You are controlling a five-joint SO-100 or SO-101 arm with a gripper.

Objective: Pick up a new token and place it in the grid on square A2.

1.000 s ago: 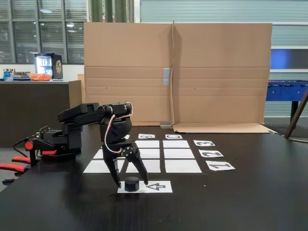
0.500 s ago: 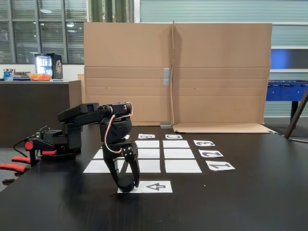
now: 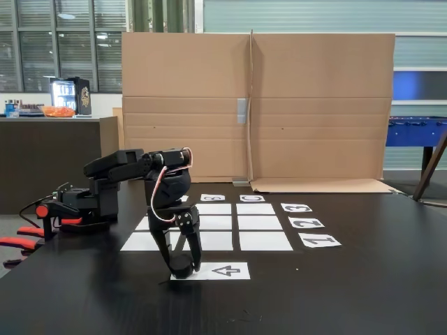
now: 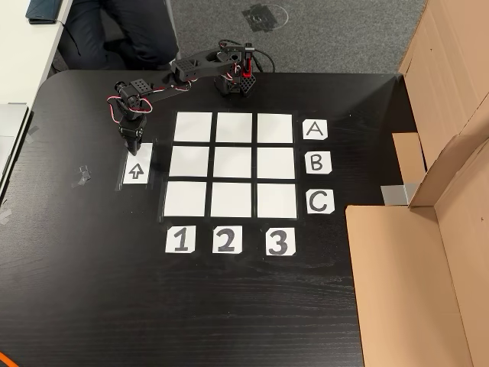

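Table: a black table (image 4: 252, 306) with rounded corners carries everything; its nearest strip in the fixed view lies bare, and in the other view wide dark margins run below the number labels.
Edges: a cardboard screen (image 3: 255, 105) stands along the table's far edge in the fixed view; folded cardboard overlaps the right edge in the other view.
Grid: nine white rectangles (image 4: 233, 164) sit near the table's middle, with labels A, B, C on one side and 1, 2, 3 on another.
Square A2: the rectangle (image 4: 234, 128) in the row beside A and in line with 2.
Arrow sheet: a single white sheet (image 4: 136, 170) lies just outside the grid, on the side towards the table's left edge in the other view.
Gripper: the gripper (image 3: 183, 268) points down at the end of the arrow sheet, fingers drawn in close.
Token: a dark lump (image 3: 182, 266) sits between the fingertips at the sheet; actual clamping cannot be told.
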